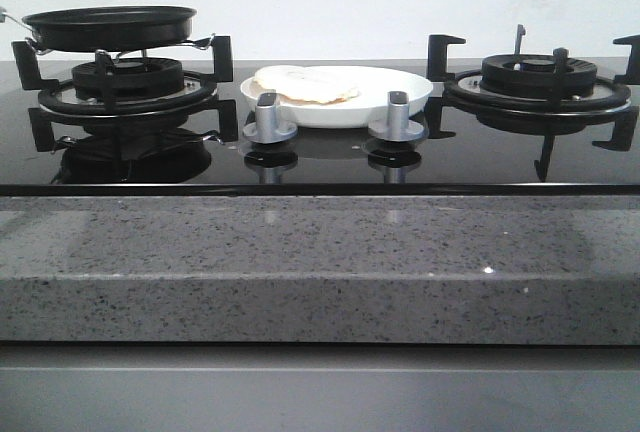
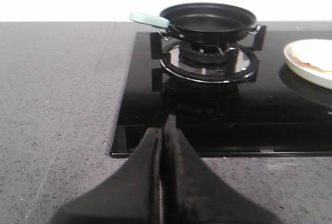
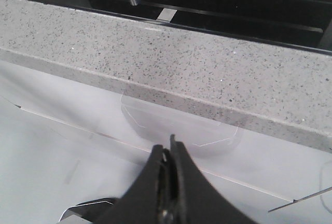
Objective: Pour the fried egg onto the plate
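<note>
Resting on one plate [image 1: 400, 102], one fried egg [image 1: 305, 84].

I see my black frying pan [image 1: 110, 26] with its pale mint handle [image 2: 149, 19], the cream-white fried egg [image 1: 305, 84] on the glossy white plate [image 1: 400, 102], silver knobs [image 1: 270, 117], and grey speckled countertop [image 1: 320, 272].
</note>
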Available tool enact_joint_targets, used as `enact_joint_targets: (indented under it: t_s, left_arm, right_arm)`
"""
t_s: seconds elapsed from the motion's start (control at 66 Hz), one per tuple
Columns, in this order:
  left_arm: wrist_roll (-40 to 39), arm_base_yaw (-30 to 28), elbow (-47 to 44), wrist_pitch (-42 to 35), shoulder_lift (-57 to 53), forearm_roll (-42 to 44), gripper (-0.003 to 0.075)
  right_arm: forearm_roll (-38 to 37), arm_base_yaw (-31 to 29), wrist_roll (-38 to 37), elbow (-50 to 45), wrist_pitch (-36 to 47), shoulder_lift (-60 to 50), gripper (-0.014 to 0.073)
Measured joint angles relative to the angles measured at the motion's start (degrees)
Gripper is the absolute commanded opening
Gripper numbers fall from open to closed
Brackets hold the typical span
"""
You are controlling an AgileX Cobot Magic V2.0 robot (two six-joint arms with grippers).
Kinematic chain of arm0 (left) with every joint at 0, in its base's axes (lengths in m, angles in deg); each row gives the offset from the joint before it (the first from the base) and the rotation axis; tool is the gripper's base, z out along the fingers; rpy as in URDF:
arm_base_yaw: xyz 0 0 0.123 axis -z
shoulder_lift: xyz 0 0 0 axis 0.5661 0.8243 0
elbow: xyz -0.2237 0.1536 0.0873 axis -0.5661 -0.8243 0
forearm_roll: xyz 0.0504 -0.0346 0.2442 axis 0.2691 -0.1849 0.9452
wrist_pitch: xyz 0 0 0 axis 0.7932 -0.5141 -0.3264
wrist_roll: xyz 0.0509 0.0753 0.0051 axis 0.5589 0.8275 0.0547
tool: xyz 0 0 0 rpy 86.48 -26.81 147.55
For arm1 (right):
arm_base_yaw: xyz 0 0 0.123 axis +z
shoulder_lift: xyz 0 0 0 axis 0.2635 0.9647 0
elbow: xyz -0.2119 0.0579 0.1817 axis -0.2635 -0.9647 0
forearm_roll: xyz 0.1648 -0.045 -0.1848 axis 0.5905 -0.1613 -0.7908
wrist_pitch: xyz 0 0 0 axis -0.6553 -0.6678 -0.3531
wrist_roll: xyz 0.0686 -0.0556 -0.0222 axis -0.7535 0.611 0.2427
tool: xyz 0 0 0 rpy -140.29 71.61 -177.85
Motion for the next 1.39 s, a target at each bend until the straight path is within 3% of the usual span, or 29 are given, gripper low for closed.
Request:
enact_joint_targets:
  t_s: [0.212, 0.424, 1.393]
  left_arm:
    - [-2.26, -0.14, -10.42, -13.21, -3.60, 0.79, -0.0020]
    - [-2.26, -0.27, -14.28, -22.33, -4.56, -1.89, -0.0020]
    - [-2.26, -2.05, -14.28, -23.16, -4.56, 0.18, -0.0020]
  right_arm:
    - [0.00, 0.00, 0.00, 0.00, 0.00, 0.00, -0.0068]
    - [0.00, 0.00, 0.00, 0.00, 0.00, 0.00, -0.0068]
    - [0.00, 0.00, 0.00, 0.00, 0.00, 0.00, -0.0068]
